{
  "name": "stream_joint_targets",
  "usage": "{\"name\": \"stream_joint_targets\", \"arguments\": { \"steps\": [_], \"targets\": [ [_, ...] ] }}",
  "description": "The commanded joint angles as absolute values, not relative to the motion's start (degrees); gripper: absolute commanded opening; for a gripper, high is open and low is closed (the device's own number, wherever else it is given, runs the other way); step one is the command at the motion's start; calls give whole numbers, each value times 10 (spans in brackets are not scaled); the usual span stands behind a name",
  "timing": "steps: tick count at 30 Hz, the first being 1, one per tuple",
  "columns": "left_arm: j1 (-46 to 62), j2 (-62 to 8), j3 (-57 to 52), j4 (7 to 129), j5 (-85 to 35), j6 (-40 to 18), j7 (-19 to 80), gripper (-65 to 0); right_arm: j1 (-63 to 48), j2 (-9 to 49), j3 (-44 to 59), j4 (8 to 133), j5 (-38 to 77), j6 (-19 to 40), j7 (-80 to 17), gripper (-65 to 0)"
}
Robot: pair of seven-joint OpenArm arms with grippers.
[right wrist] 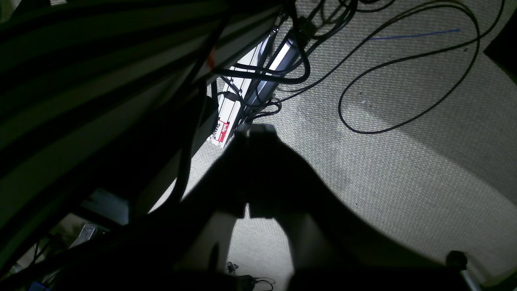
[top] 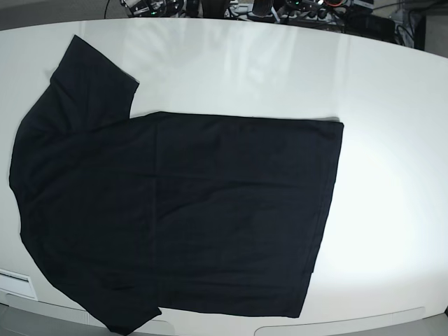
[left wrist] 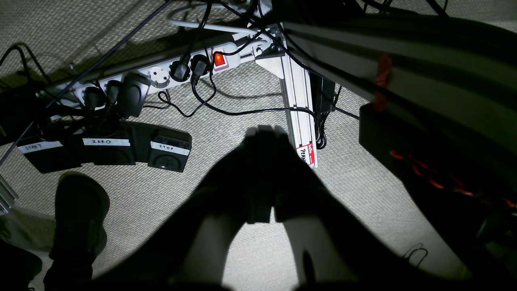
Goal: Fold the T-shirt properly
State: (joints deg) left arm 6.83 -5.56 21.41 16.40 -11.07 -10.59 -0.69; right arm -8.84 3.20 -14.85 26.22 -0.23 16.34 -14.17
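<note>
The T-shirt (top: 175, 217) lies spread flat on the white table (top: 392, 175), and nothing about it is folded yet. It runs sideways across the base view: sleeves and shoulders at that view's left, the straight hem at its right, so the long axis goes left to right. One sleeve fans up toward the far left corner, the other reaches the near edge at bottom left. The cloth fills the left and middle of the table; the right end is bare.

Neither arm shows in the base view at all. Both wrist cameras look down at carpet (left wrist: 250, 93), not at cloth. The left gripper (left wrist: 264, 131) hangs as a dark outline over the floor, jaws pressed together, holding nothing. Past it sit a power strip (left wrist: 161, 74) with a lit red switch and a row of pedals (left wrist: 121, 149) labelled start, zero and stop; a shoe (left wrist: 80, 210) stands nearby. The right gripper (right wrist: 256, 131) is also a silhouette with its jaws closed and empty, above carpet and loops of black cable (right wrist: 404, 89).

So the shirt sits up on the table while both sets of jaws hang just beyond its far edge, well apart from the cloth. By the rig's layout, the right arm serves the sleeve end and the left arm the hem end. My read: both must reach in before any fold can start.
</note>
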Motion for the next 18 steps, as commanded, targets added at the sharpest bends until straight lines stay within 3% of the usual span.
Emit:
{"name": "stream_joint_targets", "arguments": {
  "steps": [1, 9, 14, 18],
  "targets": [
    [71, -57, 216, 166, -108, -109, -15, -650, -88, 35, -147, 267, -3, 167, -141, -650],
    [71, -57, 216, 166, -108, -109, -15, -650, -89, 35, -147, 275, -3, 170, -141, -650],
    [79, -57, 216, 172, -108, -109, -10, -650, -89, 35, -147, 289, -3, 216, -143, -650],
    [99, -69, 216, 209, -108, -109, 49, -650, -92, 35, -147, 289, 0, 216, -216, -650]
  ]
}}
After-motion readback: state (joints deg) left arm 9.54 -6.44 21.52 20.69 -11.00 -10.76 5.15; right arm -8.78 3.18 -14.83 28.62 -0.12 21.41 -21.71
